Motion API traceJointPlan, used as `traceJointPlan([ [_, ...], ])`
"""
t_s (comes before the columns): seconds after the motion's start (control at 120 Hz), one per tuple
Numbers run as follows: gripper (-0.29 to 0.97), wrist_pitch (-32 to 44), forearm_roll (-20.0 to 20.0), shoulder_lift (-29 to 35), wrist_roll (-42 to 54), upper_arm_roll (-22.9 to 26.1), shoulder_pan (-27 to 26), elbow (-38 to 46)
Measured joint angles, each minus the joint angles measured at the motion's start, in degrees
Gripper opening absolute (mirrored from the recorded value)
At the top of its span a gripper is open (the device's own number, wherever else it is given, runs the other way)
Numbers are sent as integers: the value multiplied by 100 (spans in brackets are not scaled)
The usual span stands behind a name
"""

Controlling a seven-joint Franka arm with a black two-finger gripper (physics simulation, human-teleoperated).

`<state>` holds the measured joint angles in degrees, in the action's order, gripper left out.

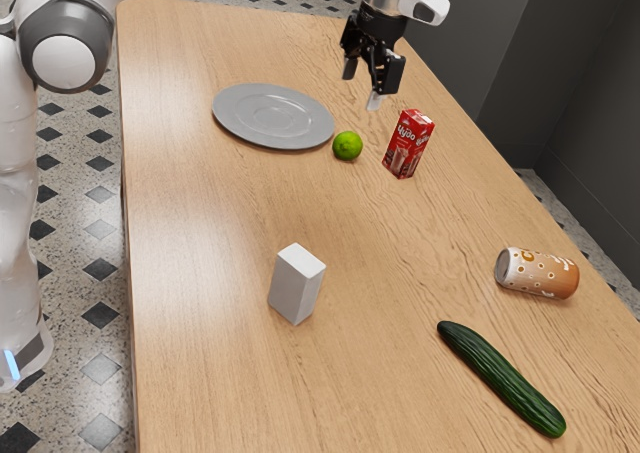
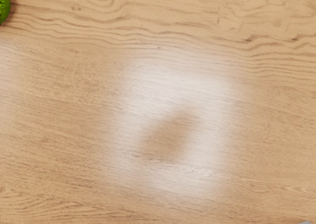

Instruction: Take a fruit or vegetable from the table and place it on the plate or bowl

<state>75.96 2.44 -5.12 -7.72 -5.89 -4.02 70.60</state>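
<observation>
A green lime (image 1: pixel 347 145) rests on the wooden table just off the rim of a flat grey plate (image 1: pixel 272 115). A long dark cucumber (image 1: pixel 500 377) lies near the table's front right. My gripper (image 1: pixel 362 85) hangs in the air above the table, beyond the lime and beside the red carton (image 1: pixel 408 143); its fingers stand apart with nothing between them. In the wrist view the bare wood lies under my hand, with a sliver of the lime (image 2: pixel 3 5) at the picture's corner.
A red drink carton stands upright next to the lime. A white box (image 1: pixel 296 283) stands in the table's middle. An orange can (image 1: pixel 537 272) lies on its side near the exterior view's right edge.
</observation>
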Motion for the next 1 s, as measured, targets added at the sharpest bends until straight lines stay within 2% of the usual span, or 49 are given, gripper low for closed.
traceJointPlan([
  [0.2,68,-10,5,17,-49,2,-2,-20],
  [0.283,68,-51,1,453,-65,58,-22,-753],
  [0.367,68,-83,17,618,-79,127,-24,-952],
  [0.417,68,-94,31,574,-85,107,-73,-960],
  [0.533,68,-49,193,118,22,-300,-362,-950],
  [0.575,68,4,169,-72,79,-377,-98,-950],
  [0.667,68,143,-136,-537,192,-445,989,-955],
  [0.742,68,260,-382,-693,274,-462,1496,-953],
  [0.9,68,552,-559,-1203,466,-589,1874,-950],
  [1.0,68,874,-425,-1536,643,-564,1970,-944],
])
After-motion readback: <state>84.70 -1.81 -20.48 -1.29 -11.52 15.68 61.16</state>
